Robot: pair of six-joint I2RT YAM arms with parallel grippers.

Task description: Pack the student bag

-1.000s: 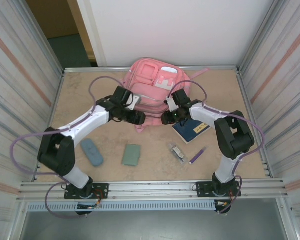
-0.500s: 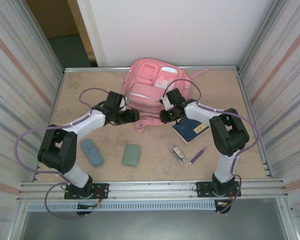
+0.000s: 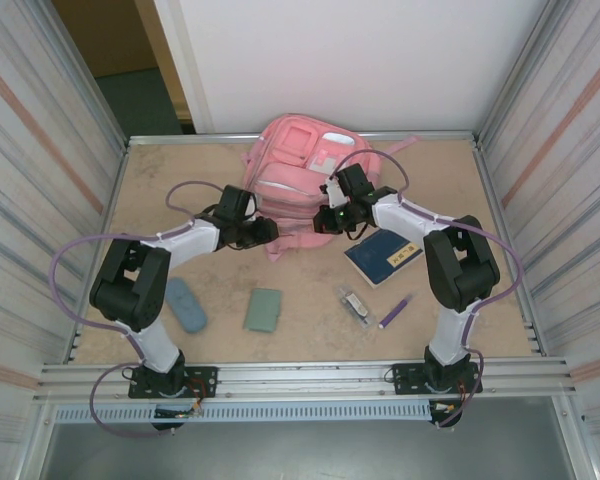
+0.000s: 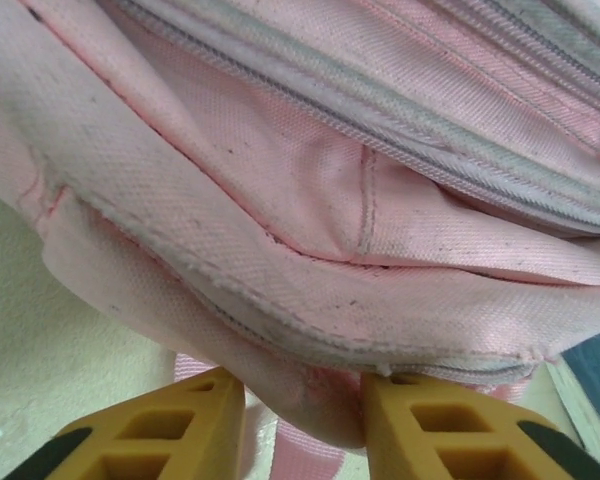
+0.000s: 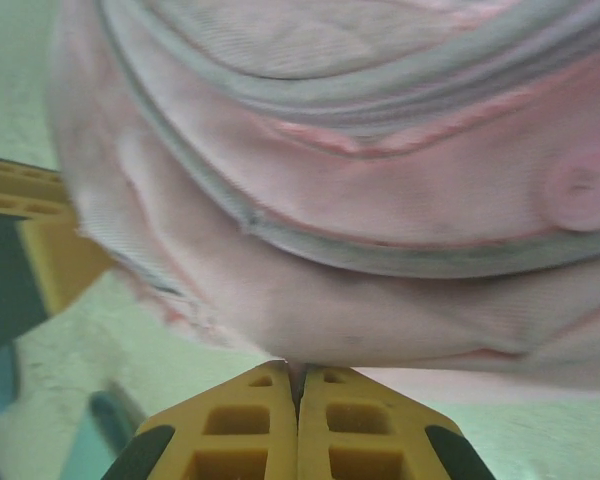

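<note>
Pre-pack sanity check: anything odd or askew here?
Nothing spilled or broken. The student bag has its near hem between the left gripper's part-open jaws, and the fabric there carries dark specks. The right gripper is shut at the bag's edge.

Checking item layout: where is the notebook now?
In the top view, the notebook lies right of the bag, near the right hand, beyond the pen.

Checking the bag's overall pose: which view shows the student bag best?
Top external: the whole student bag is seen, pockets included. Both wrist views give close-ups of its pink fabric and zips.
</note>
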